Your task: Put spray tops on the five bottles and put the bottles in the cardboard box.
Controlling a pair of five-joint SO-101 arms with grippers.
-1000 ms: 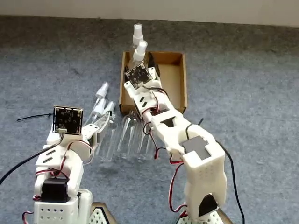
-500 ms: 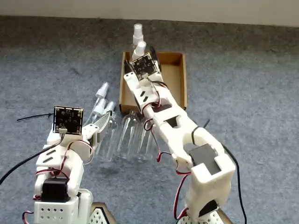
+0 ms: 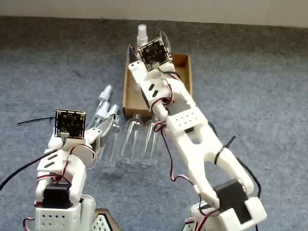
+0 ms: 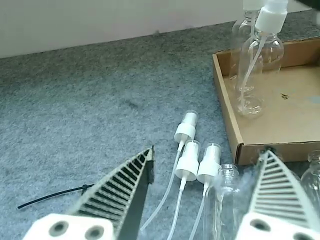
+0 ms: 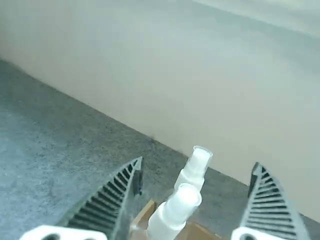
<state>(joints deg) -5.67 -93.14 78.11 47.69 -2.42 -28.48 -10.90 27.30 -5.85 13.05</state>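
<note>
1. The right gripper (image 3: 147, 40) has its jaws spread wide and grips nothing; over the last second it has climbed from low inside the cardboard box (image 3: 189, 89), where it sat at the body of the nearer capped bottle (image 4: 256, 70), to a place above both spray heads.
2. Beneath that gripper, in the gap between its fingers, the nearer capped bottle and the farther capped bottle (image 3: 142, 31) stand upright and free; the nearer one rests in a corner of the box; the farther one is just behind it, its base hidden.
3. The left gripper (image 4: 209, 151) has not moved; its jaws are wide apart and empty; just ahead of its fingertips three loose spray tops (image 4: 189, 162) lie side by side on the carpet (image 4: 75, 100); between and under its fingers lies an uncapped bottle (image 4: 225, 200), neck open, with two more beside it toward the right arm.
4. My reading: the second bottle has just been let go, so two of five look finished; three bottles still need tops and boxing; the right arm's retreat clears the box for the next one.
</note>
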